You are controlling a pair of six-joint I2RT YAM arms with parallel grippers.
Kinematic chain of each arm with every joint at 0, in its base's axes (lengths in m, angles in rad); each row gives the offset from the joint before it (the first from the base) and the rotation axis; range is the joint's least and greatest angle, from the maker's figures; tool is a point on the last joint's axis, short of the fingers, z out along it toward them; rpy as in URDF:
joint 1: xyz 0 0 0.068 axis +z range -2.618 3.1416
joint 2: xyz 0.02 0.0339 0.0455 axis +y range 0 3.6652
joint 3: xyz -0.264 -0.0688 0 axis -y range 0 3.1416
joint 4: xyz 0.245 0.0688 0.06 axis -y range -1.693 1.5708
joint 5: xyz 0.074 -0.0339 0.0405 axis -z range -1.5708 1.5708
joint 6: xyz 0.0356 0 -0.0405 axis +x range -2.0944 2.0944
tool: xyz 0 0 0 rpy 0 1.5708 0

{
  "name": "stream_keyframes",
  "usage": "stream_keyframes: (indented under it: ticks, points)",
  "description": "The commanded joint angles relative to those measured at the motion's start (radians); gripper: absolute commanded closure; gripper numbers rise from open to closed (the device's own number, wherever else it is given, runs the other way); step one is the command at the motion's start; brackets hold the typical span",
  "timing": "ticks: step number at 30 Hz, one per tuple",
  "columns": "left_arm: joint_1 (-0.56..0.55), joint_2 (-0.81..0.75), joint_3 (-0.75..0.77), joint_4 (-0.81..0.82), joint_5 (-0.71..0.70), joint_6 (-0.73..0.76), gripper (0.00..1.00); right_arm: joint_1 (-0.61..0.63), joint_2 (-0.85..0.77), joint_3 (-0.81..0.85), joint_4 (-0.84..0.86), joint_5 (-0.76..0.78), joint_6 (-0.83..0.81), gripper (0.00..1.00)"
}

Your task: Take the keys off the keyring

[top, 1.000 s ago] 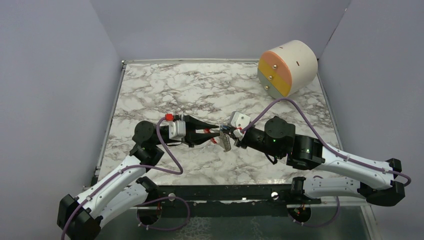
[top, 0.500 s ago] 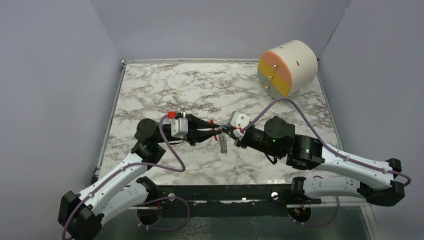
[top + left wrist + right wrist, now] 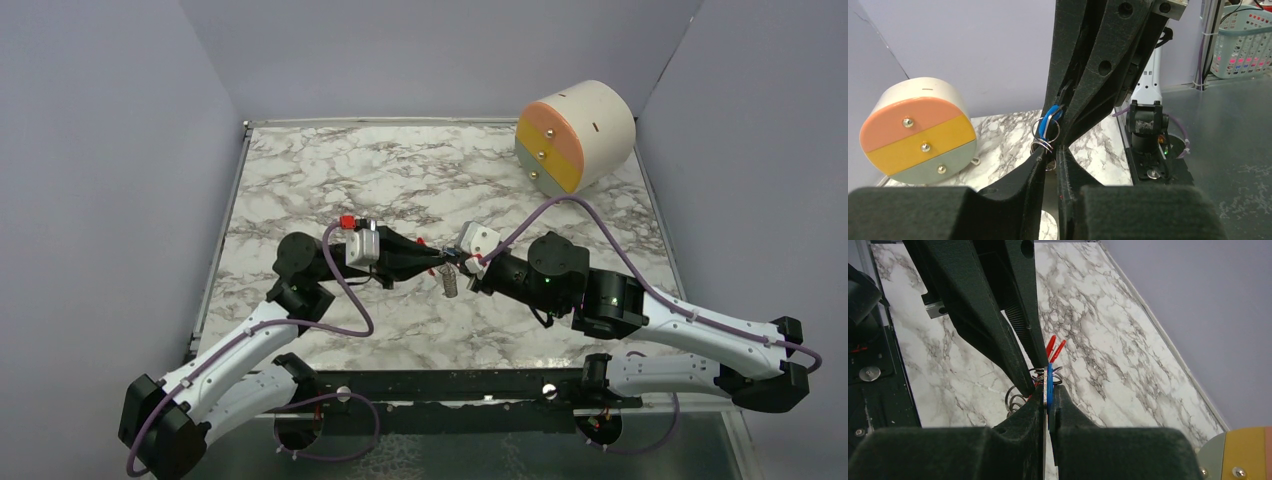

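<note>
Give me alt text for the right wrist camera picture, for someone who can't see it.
The right hand pinches a thin blue key edge-on, while the left hand comes in from the upper left to the keyring, wire loops with a red part, above a marble table.

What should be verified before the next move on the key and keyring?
1. Right gripper clamped on the blue key: ok.
2. Left gripper firm on the keyring: cannot tell; jaws nearly closed, wire at the tips.
3. Key free of the ring: not ok; a wire loop runs through it.
4. Keyring lifted off the table: ok; its coil hangs between the grippers.
5. Cream cylinder out of the way: ok; far corner.
</note>
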Motion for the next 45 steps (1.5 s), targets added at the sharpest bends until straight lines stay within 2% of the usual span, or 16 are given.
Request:
stream_keyframes:
  ticks: [1,7,12,22,27,30,32,37,45]
  points:
    - [-0.001,-0.024,0.0,0.011,-0.004,0.003,0.8,0.007,-0.015,0.002,0.079,-0.016,-0.003,0.99]
    - [-0.001,-0.052,-0.017,0.006,0.009,0.012,0.71,0.008,-0.017,-0.001,0.082,-0.013,-0.003,0.99]
    - [-0.001,-0.065,-0.03,-0.002,0.011,0.025,0.7,0.008,-0.022,-0.001,0.082,-0.019,-0.003,0.99]
    - [-0.001,-0.148,-0.005,-0.157,-0.135,0.144,0.7,0.008,-0.049,-0.012,0.068,-0.047,0.002,0.99]
    - [-0.001,-0.209,0.004,-0.176,-0.166,0.168,0.65,0.008,-0.063,-0.014,0.074,-0.075,-0.002,0.99]
    - [-0.001,-0.226,0.021,-0.177,-0.271,0.156,0.63,0.008,-0.07,-0.016,0.074,-0.101,-0.004,0.99]
    - [-0.001,-0.214,0.033,-0.186,-0.292,0.151,0.61,0.007,-0.075,-0.019,0.077,-0.119,-0.007,0.99]
    - [-0.001,-0.134,0.085,-0.191,-0.164,0.128,0.53,0.007,-0.088,-0.026,0.08,-0.171,-0.016,0.99]
    - [-0.002,-0.074,0.126,-0.18,0.062,0.104,0.61,0.008,-0.146,-0.062,0.117,-0.234,-0.034,0.99]
